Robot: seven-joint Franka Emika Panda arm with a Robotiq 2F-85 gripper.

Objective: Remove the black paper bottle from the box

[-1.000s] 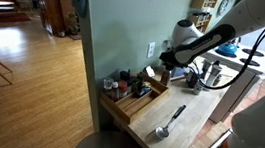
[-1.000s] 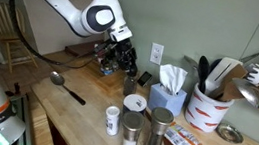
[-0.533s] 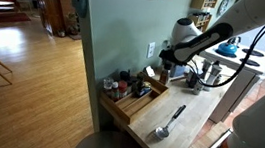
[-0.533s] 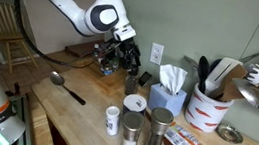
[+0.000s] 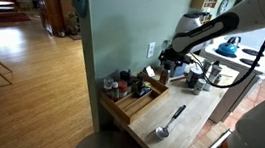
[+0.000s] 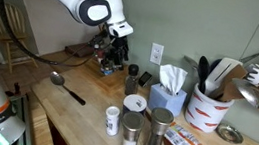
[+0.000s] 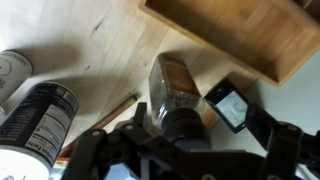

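The black pepper bottle [image 7: 172, 92] stands upright on the wooden countertop, outside the light wood box [image 7: 240, 30], just off its corner. It has a dark cap and a brown label. My gripper [image 7: 190, 152] hangs above it, open, its fingers [image 7: 95, 150] spread wide on either side and not touching it. In both exterior views the gripper [image 5: 170, 62] [image 6: 117, 57] hovers over the bottle [image 6: 131, 81] by the wall outlet. The box [image 5: 132, 103] lies along the counter's end, with small jars at its far end.
A small black device with a pale screen [image 7: 232, 105] lies beside the bottle. A printed can [image 7: 35, 115] stands close by. A large spoon [image 6: 67, 87] lies on the counter. A tissue box [image 6: 171, 88], a utensil crock [image 6: 205, 108] and several cans [image 6: 135, 124] crowd one side.
The gripper has opened and let go of the bottle, which now stands on the counter. The hand has lifted a little above it.
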